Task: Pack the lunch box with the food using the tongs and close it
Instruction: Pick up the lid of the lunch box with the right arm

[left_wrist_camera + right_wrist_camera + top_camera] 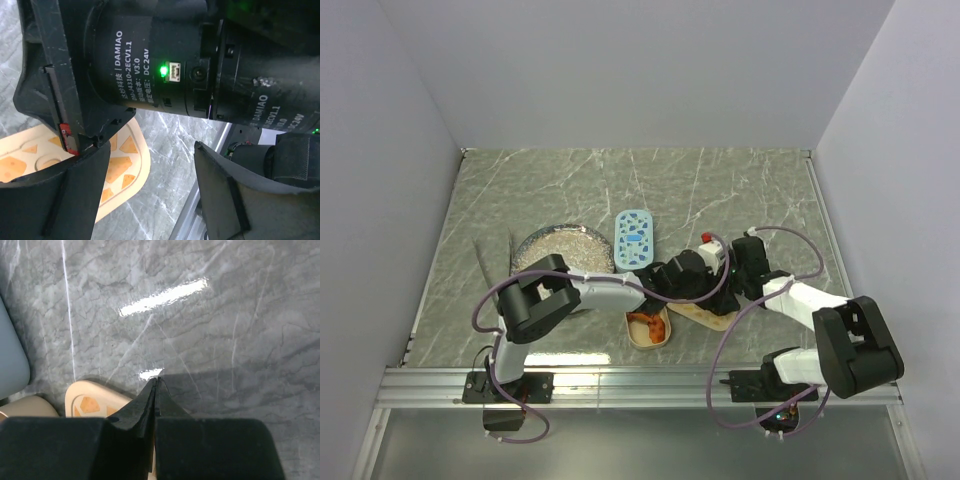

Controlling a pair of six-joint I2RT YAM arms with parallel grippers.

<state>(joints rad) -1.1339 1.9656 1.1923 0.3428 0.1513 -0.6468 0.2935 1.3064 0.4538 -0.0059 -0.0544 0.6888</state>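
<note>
Both claws hang over or just beside the lid, which lies just right of the tub; left claw open and empty, right claw pinched shut.

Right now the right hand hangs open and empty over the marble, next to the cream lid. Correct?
No. The right hand is shut, not open: the right wrist view shows its fingers pressed together with nothing between. It is empty, over the marble table, next to the cream lid.

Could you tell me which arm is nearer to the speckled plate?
Left. The left arm crosses the near edge of the plate; the right arm sits right of the blue lid.
</note>
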